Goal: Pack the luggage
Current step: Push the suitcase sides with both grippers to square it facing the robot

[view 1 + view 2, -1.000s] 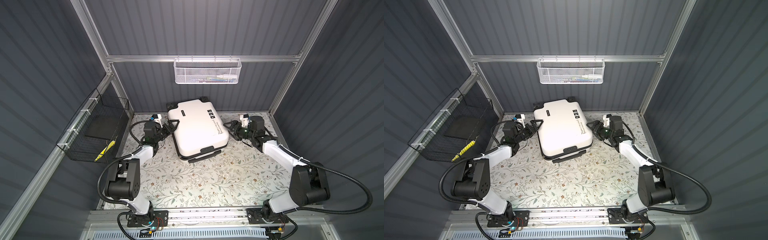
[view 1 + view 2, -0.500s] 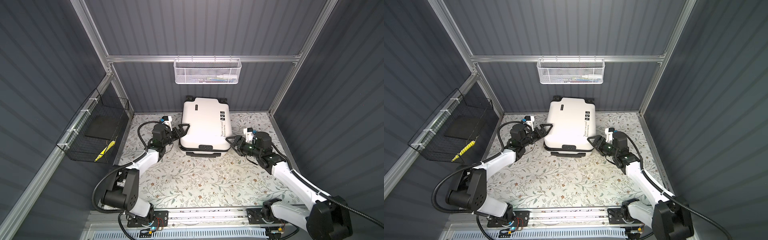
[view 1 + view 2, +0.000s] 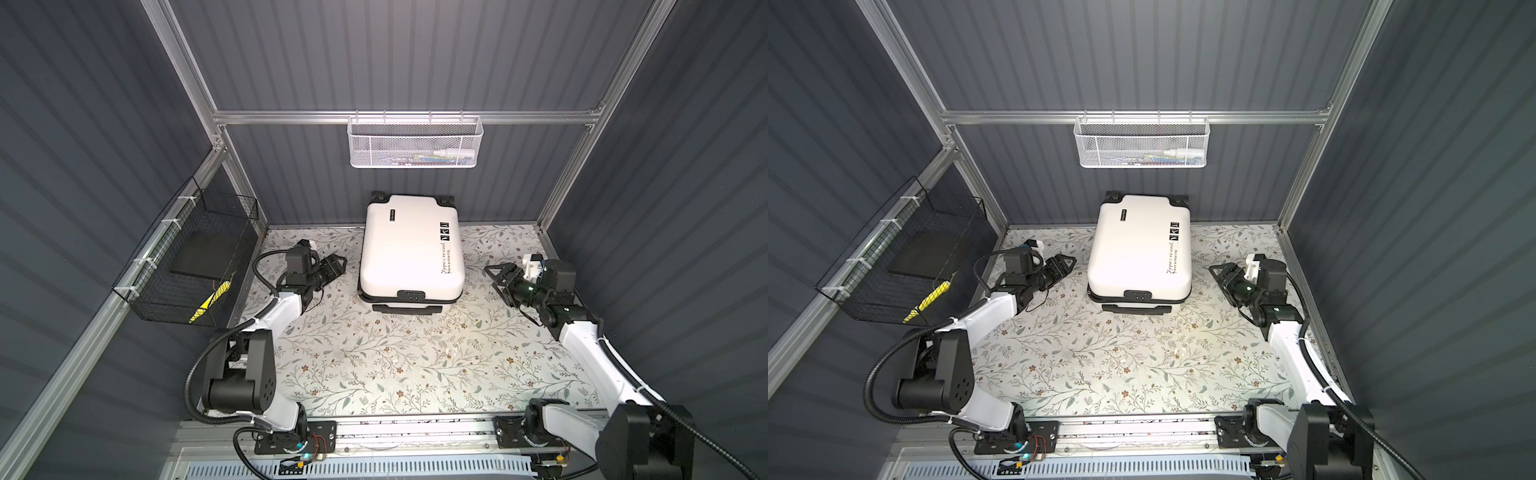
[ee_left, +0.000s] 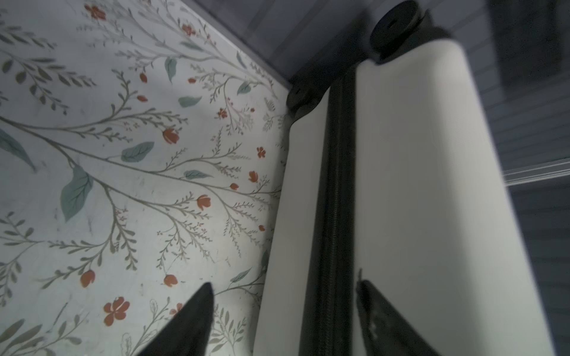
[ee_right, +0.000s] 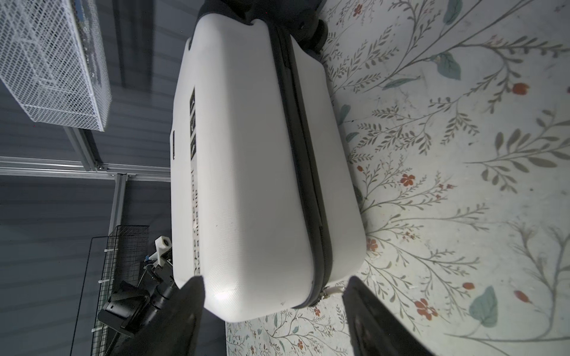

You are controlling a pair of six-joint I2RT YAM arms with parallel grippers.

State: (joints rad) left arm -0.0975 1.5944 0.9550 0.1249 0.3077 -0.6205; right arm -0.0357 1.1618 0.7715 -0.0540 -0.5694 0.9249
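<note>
The shut luggage (image 3: pixel 411 253) lies flat on the worktop (image 3: pixel 374 353). Left gripper (image 3: pixel 337 266) and right gripper (image 3: pixel 495 272) flank it without touching, fingers spread and empty

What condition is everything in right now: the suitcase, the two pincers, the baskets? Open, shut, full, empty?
luggage: closed, lying flat on the table.
left pincer: open, empty, just clear of the luggage.
right pincer: open, empty, clear of the luggage.
white mesh basket: hanging at the back, small items inside.
black wire basket: hanging on the left side, dark flat item and yellow item inside.
</note>
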